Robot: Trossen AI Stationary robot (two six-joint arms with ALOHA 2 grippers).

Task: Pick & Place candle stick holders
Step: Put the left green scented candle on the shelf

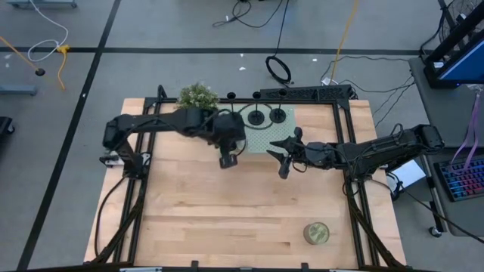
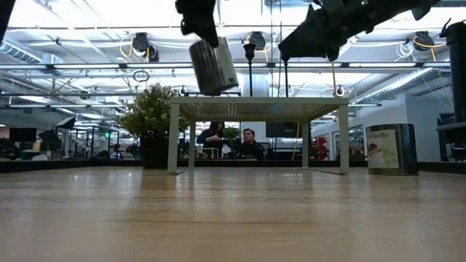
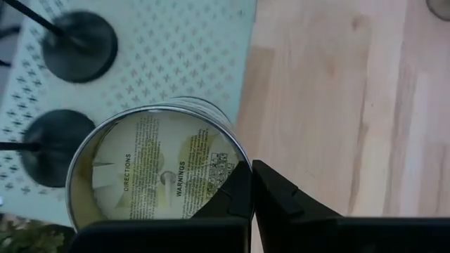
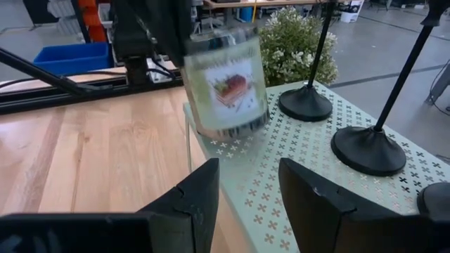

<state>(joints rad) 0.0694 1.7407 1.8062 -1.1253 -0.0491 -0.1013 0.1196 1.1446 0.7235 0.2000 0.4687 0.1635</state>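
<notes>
The left gripper (image 3: 249,184) jaws grip a jar (image 3: 158,169) above the perforated shelf (image 3: 183,56); slipping could topple the candle stick holders (image 3: 79,46). The right gripper (image 4: 247,193) waits open beside the shelf.

Three matte-black candle stick holders (image 1: 258,117) stood upright on a pale perforated stand (image 1: 266,140). Each had a round flared base and thin stem. They sat just beyond the right claw (image 1: 281,153), well apart from it.

1. Top label of the jar (image 3: 158,172) over the perforated shelf (image 3: 183,49): "DIRECTIONS", "WARNINGS"; fine print unreadable.
2. Second jar (image 2: 392,149), table's right: script wording, illegible.
</notes>
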